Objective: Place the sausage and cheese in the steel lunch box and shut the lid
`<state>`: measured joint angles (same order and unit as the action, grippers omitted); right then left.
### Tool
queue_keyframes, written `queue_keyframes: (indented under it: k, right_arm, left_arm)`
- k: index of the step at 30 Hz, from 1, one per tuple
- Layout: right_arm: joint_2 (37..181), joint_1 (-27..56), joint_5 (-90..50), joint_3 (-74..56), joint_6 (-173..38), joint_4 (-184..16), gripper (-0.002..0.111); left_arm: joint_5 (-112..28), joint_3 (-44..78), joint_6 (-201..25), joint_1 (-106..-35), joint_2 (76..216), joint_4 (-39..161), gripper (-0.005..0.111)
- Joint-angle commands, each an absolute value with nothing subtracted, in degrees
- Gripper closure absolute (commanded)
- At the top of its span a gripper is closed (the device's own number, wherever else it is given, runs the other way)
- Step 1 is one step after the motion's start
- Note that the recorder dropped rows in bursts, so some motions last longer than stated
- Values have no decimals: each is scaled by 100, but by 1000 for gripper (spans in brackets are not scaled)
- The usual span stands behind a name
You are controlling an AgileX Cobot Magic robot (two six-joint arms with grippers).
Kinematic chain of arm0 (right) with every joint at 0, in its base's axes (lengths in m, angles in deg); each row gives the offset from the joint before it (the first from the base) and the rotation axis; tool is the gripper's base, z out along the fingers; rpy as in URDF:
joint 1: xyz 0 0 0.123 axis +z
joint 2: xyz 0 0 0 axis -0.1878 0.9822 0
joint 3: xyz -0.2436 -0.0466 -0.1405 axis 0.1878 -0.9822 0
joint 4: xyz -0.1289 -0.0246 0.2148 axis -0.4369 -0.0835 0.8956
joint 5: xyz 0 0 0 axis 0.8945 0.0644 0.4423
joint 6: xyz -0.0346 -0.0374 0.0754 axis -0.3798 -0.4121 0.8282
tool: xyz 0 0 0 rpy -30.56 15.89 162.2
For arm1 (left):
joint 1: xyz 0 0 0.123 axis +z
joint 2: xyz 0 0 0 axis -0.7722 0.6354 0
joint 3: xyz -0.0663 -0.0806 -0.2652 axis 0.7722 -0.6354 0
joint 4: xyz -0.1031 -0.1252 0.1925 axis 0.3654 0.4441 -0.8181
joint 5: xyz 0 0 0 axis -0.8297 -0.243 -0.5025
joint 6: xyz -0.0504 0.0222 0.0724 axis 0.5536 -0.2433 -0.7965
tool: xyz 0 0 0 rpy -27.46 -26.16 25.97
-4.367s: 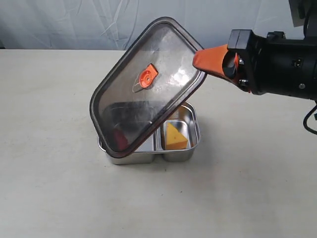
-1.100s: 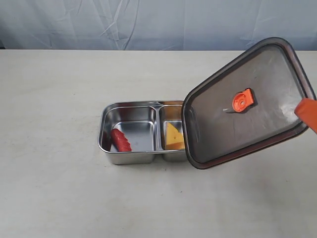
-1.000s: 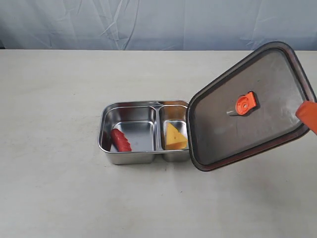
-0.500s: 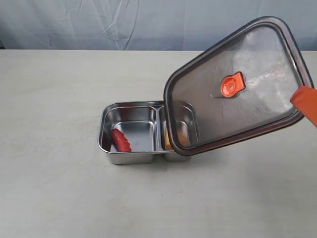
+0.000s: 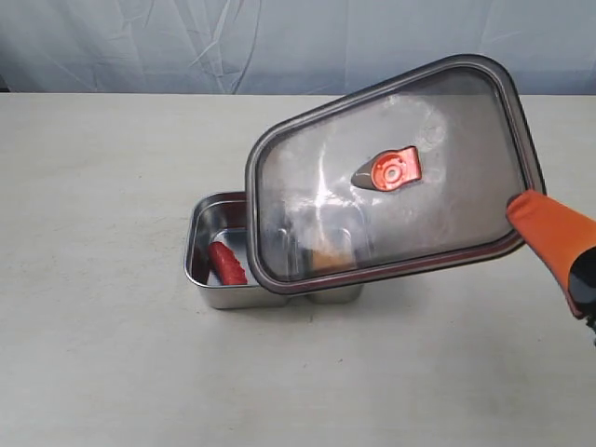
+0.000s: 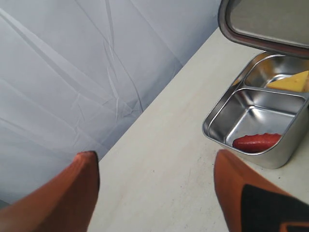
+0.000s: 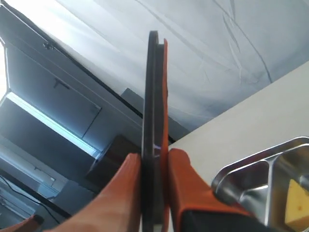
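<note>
The right jaws pinch the lid [image 5: 317, 196] at its lower-right edge, tilted over the steel lunch box [image 5: 233, 296] at mid-frame. The sausage [image 5: 225, 264] lies in the left compartment, the cheese [image 6: 292, 81] in the right. The left jaws stand spread.

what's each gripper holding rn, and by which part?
Right gripper holds the lid, pinching its rim near one corner. Left gripper is open and holds nothing.
</note>
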<state>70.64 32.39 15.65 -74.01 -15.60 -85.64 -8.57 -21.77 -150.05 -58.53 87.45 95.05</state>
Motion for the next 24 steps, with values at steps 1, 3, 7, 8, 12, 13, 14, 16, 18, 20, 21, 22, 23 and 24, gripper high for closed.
queue_keyframes:
  k: [1,3,7,8,12,13,14,16,18,20,21,22,23,24]
  right_arm:
    - [7701,3260,2819,-7408,-1448,-8584,109]
    - [8061,3260,2839,-7381,-1437,-8532,109]
    - [8936,3260,3011,-7086,-1355,-8717,109]
    - [9189,3260,3181,-6999,-1339,-8743,109]
    - [10221,3260,3888,-6695,-1053,-8703,109]
    - [10512,3260,4044,-6640,-959,-8703,109]
    - [10812,3260,4309,-6575,-844,-8744,109]
    - [11358,3260,4998,-6475,-670,-8859,109]
    - [11933,3260,5037,-6385,-510,-8894,109]
    - [12316,3260,5037,-6290,-416,-8857,109]
    - [12505,3260,5037,-6278,-416,-8852,109]
    - [12674,3260,5037,-6279,-416,-8837,109]
    - [12822,3260,5037,-6279,-397,-8827,109]
    - [12946,3260,5037,-6265,-362,-8827,109]
  left_arm:
    - [-876,-2162,-14969,-5876,8701,9592,43]
    - [-876,-2162,-14969,-5876,8701,9592,43]
    - [-876,-2162,-14969,-5876,8701,9592,43]
    - [-876,-2162,-14969,-5876,8701,9592,43]
    - [-876,-2162,-14969,-5876,8701,9592,43]
    - [-876,-2162,-14969,-5876,8701,9592,43]
    - [-876,-2162,-14969,-5876,8701,9592,43]
    - [-876,-2162,-14969,-5876,8701,9592,43]
    - [-876,-2162,-14969,-5876,8701,9592,43]
    - [-876,-2162,-14969,-5876,8701,9592,43]
    - [-876,-2162,-14969,-5876,8701,9592,43]
    - [-876,-2162,-14969,-5876,8701,9592,43]
    - [-876,-2162,-14969,-5876,8701,9592,43]
    - [-876,-2162,-14969,-5876,8701,9592,43]
